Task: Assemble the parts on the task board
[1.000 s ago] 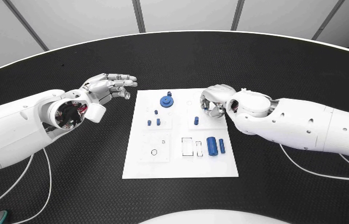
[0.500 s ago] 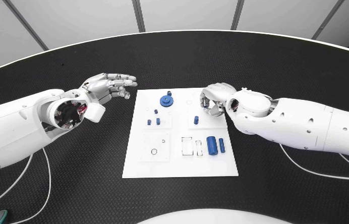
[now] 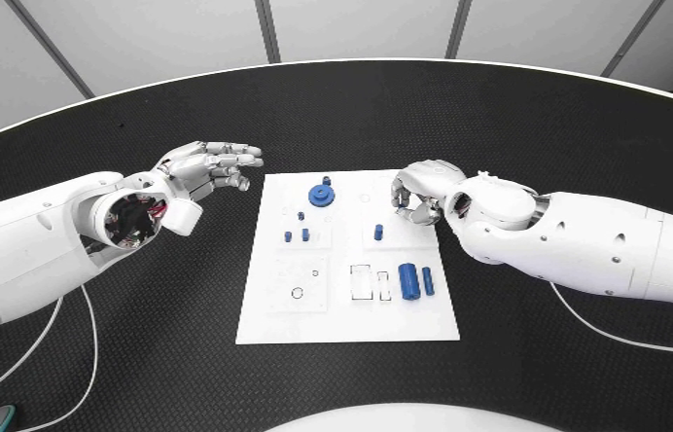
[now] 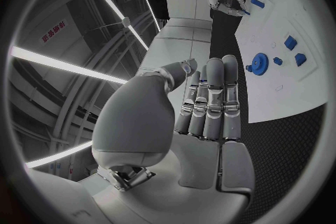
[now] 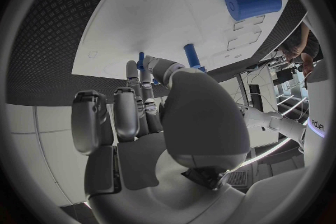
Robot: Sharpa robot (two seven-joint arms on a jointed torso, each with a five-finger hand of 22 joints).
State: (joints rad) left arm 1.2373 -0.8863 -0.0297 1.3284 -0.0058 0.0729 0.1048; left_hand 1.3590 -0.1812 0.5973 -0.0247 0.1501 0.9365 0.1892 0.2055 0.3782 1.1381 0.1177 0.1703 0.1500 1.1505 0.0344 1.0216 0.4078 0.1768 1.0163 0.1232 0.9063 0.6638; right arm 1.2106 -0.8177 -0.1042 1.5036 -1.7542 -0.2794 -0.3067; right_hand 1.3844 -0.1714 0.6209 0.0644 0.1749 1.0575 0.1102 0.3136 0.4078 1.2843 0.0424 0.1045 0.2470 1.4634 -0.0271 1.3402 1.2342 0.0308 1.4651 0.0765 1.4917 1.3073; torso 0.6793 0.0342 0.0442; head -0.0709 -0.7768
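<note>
Right hand (image 3: 416, 195) sits over the right edge of the task board (image 3: 346, 315), fingers curled inward toward the palm; a small blue peg is pinched between thumb and fingertips in the right wrist view, though the palm side is partly hidden. Just beside its fingertips stands a small upright blue peg (image 3: 377, 232), apart from the hand, not touching. Left hand (image 3: 210, 166) hovers off the board's upper left corner above the black table (image 3: 168, 354), fingers loosely extended and slightly apart, holding nothing. On the board: blue gear (image 3: 321, 196) near the top middle, a small blue pin (image 3: 326, 180) just behind it, three short blue pegs (image 3: 298, 232) in the left block, and lower right a thick blue cylinder (image 3: 408, 280) lying beside a thin blue rod (image 3: 428, 280), next to empty rectangular slots (image 3: 362, 282). Judged step: the right hand is starting to carry the small peg it holds. The next move calls for keeping the fingers closed and carrying the held peg to its place without knocking the upright one over.
</note>
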